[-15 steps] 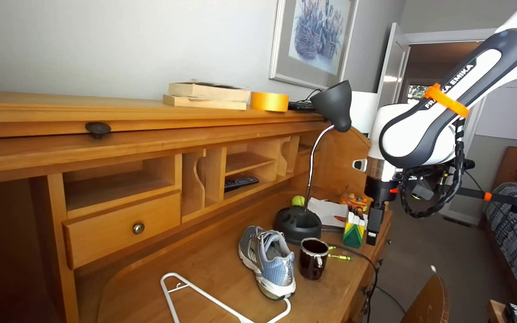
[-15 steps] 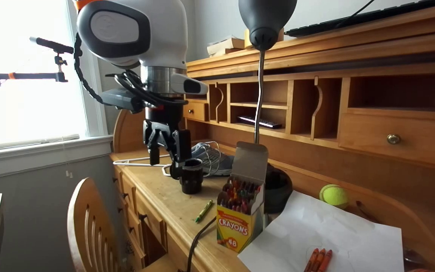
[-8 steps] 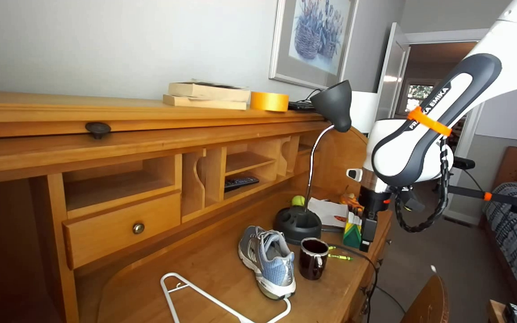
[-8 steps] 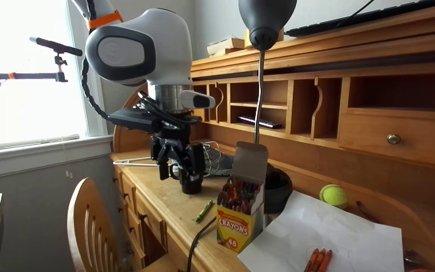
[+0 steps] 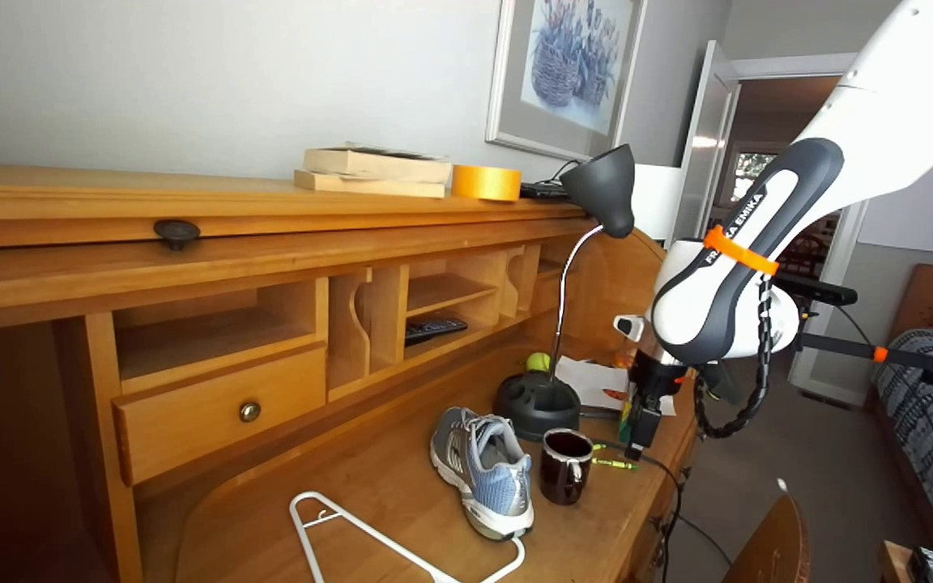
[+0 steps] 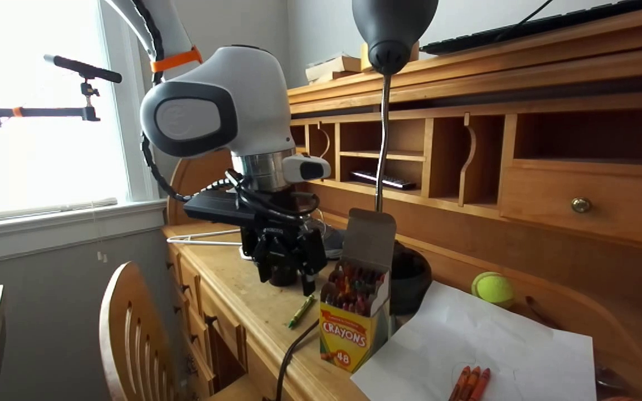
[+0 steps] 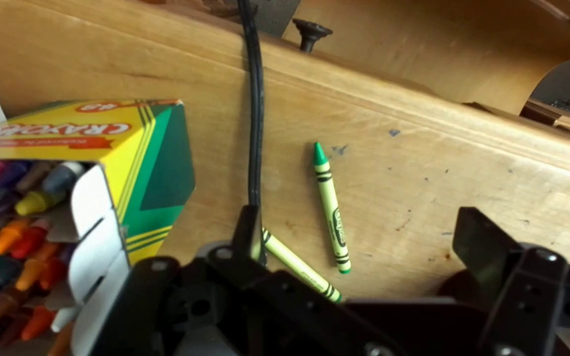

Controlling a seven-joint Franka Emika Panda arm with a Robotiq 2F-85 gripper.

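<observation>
Hanging lower and further in over the desk than a second ago, the gripper is beside the crayon box, fingers spread wide, nothing held. Effect: nearest its tips now are a green crayon, lying near the box, and a second green crayon closer in, partly behind a finger. Box: flap raised, packed with mixed crayons. Mug: past the green pair from the box, contents unclear. Orange crayons: on paper, box's opposite side.

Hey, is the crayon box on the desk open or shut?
Open: the crayon box has its lid standing up in an exterior view, and the wrist view shows crayons inside.
</observation>
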